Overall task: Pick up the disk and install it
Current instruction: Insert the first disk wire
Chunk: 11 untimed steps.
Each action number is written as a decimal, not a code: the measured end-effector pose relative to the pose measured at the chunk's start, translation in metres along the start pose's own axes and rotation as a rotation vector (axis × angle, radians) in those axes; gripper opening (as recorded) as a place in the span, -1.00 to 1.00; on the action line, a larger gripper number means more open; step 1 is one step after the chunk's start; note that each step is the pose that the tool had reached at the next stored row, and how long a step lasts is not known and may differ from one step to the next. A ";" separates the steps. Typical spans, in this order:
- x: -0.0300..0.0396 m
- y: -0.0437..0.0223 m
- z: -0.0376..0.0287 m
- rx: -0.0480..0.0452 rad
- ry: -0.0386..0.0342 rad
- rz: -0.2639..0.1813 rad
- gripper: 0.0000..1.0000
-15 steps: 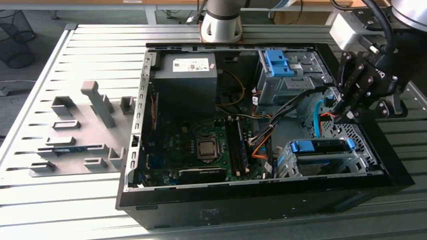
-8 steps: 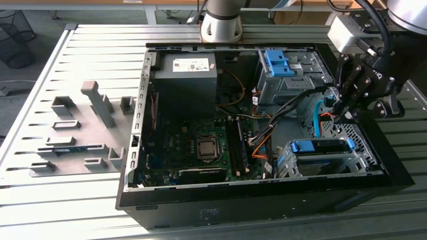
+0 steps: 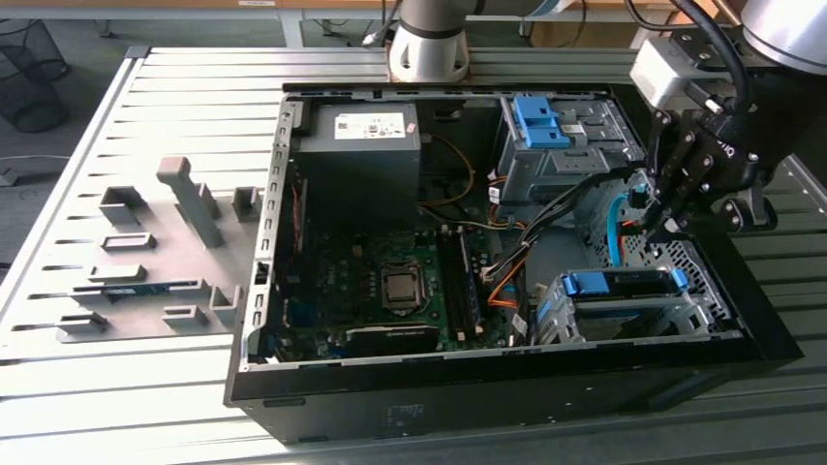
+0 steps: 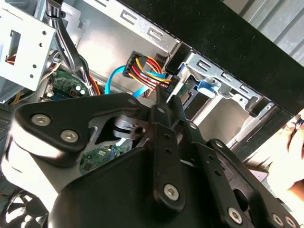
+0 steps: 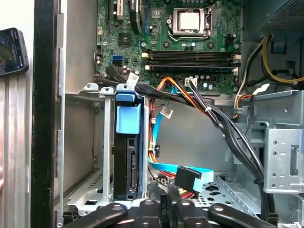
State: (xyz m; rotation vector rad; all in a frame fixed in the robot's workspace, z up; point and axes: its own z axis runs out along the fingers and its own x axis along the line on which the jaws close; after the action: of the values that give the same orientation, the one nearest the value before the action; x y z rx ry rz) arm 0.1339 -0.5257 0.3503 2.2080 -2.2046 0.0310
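The disk point(image 3: 629, 308) sits inside the drive cage at the near right corner of the open computer case, its blue rail point(image 3: 623, 283) facing up. In the first wrist view the disk point(image 5: 128, 166) stands on edge in the cage under a blue tab. My gripper point(image 3: 664, 232) hangs inside the case just behind that cage, among the cables. Its fingers point(image 5: 173, 202) are together, right beside a black connector point(image 5: 188, 177) on a light-blue flat cable. In the second wrist view my gripper point(image 4: 161, 100) points at a plug with coloured wires point(image 4: 145, 71) next to the disk point(image 4: 186, 93).
The case point(image 3: 517, 373) lies open on a slatted metal table. A grey power supply point(image 3: 362, 145) and the motherboard point(image 3: 387, 281) lie inside, and a second cage with a blue bracket point(image 3: 536, 121) sits at the back. Grey fixtures point(image 3: 155, 242) stand at the exterior view's left. A hand point(image 4: 290, 137) shows outside the case wall.
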 end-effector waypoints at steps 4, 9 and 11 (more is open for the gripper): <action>0.0000 0.0000 0.0003 0.0001 -0.0001 -0.003 -0.68; 0.0013 0.0065 0.0007 0.0134 -0.0007 -0.003 -0.68; 0.0023 0.0093 0.0011 0.0228 -0.0006 -0.003 -0.68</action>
State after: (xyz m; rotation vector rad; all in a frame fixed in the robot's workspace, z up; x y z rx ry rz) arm 0.1246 -0.5281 0.3493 2.2232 -2.2123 0.0557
